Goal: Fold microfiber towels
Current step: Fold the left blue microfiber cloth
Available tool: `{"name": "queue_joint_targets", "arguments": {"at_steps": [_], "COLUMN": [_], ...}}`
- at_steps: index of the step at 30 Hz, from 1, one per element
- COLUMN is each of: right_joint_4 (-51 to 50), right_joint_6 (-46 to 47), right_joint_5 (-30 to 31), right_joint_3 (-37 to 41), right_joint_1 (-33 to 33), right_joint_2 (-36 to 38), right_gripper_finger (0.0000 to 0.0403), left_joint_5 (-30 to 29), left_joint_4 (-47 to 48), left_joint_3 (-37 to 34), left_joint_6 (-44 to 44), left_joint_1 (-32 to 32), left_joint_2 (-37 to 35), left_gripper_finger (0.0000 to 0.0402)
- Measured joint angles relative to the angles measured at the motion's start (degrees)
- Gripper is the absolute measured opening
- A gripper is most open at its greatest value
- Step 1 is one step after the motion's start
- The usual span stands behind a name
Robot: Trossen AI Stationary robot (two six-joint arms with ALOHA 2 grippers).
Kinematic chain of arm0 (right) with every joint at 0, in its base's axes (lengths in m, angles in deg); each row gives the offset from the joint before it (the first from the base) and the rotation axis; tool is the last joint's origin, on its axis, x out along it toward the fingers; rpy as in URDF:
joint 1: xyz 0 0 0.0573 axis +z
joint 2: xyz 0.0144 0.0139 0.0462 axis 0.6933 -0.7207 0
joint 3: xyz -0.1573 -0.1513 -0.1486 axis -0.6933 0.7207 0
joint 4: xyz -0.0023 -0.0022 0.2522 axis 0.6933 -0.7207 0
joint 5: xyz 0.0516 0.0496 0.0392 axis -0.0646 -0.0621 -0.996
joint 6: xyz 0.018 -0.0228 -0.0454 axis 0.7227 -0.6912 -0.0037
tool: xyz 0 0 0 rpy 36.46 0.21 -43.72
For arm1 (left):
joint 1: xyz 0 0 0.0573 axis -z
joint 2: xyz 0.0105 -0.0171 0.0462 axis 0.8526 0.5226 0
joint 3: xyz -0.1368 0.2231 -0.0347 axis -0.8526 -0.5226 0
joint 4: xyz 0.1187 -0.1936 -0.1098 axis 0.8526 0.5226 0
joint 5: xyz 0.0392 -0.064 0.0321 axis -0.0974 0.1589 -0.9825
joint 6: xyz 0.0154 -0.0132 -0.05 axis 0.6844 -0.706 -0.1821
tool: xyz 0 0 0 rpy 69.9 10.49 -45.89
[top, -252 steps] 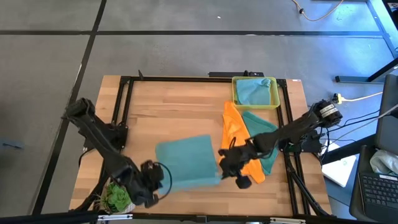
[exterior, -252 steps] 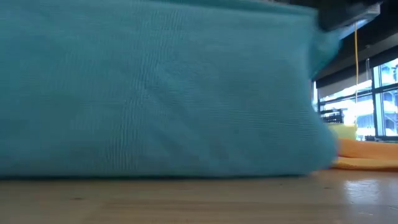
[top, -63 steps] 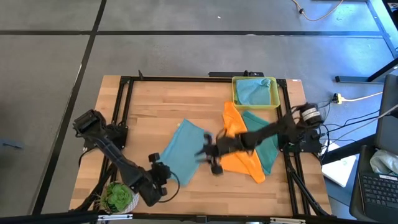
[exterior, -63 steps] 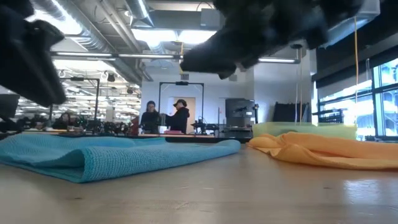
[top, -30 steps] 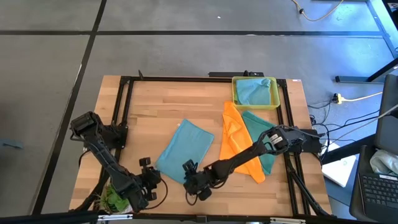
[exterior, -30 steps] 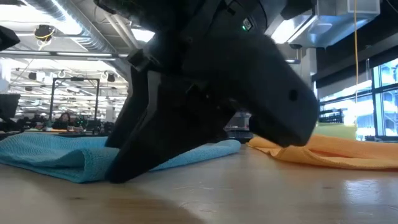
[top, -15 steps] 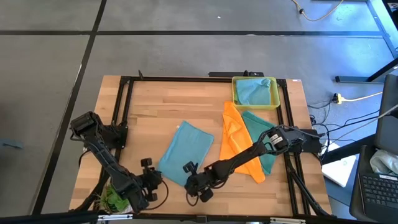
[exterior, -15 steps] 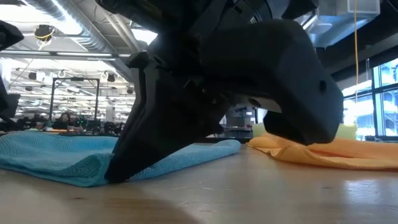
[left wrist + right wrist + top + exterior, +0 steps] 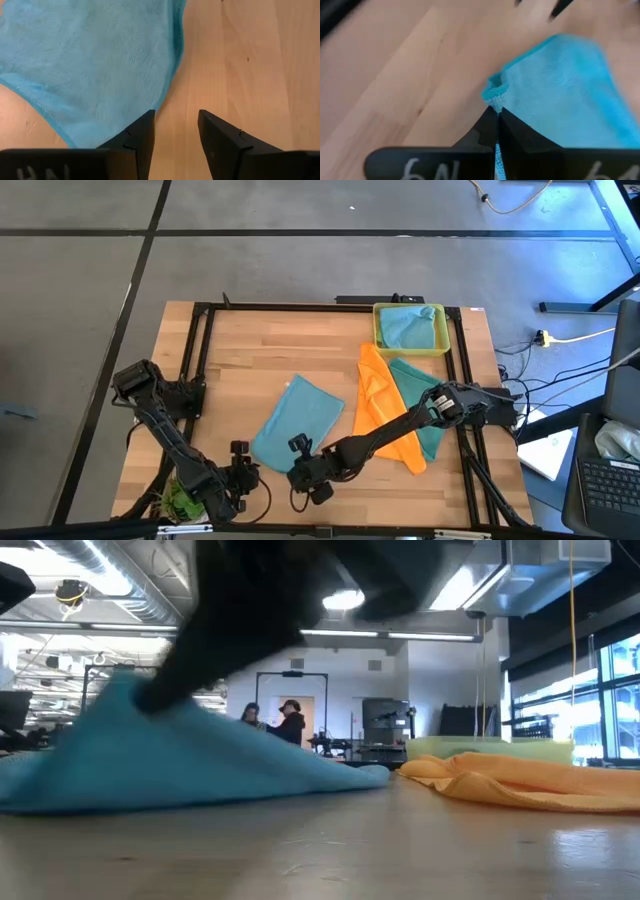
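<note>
While the right gripper point(image 9: 496, 116) clamps the near corner of the blue towel point(image 9: 297, 423) and lifts it off the table point(image 9: 240, 370), the rest lies flat mid-table. Left gripper point(image 9: 175, 131) hovers just left of that corner, fingers apart, holding nothing. Orange towel point(image 9: 375, 405) and teal towel point(image 9: 425, 400) lie to the right, another blue one in the tray point(image 9: 380, 340) at the far edge.
</note>
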State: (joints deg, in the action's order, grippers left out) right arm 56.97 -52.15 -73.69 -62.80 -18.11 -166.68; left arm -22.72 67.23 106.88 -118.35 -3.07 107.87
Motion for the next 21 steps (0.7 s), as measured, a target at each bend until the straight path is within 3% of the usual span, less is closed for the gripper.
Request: {"name": "queue_joint_targets", "arguments": {"at_steps": [6,12,21], "right_joint_4": [-5.1,-9.7,-10.6], "right_joint_6": [1.8,2.6,2.6], "right_joint_5": [0.3,4.3,4.5], "right_joint_3": [-4.6,-8.2,-9.1], "right_joint_1": [-0.2,-0.2,-1.5], "right_joint_2": [0.1,0.1,0.1], "right_gripper_finger": [0.0006,0.001,0.0012], "left_joint_5": [-0.2,-2.1,-1.5], "left_joint_4": [1.6,2.6,-8.0], "left_joint_3": [0.0,-0.4,-4.9], "left_joint_6": [0.4,0.5,1.3], "left_joint_1": [0.0,-0.2,-2.2], "left_joint_2": [0.0,0.3,4.3], "left_gripper_finger": [0.0176,0.0206,0.0224]}}
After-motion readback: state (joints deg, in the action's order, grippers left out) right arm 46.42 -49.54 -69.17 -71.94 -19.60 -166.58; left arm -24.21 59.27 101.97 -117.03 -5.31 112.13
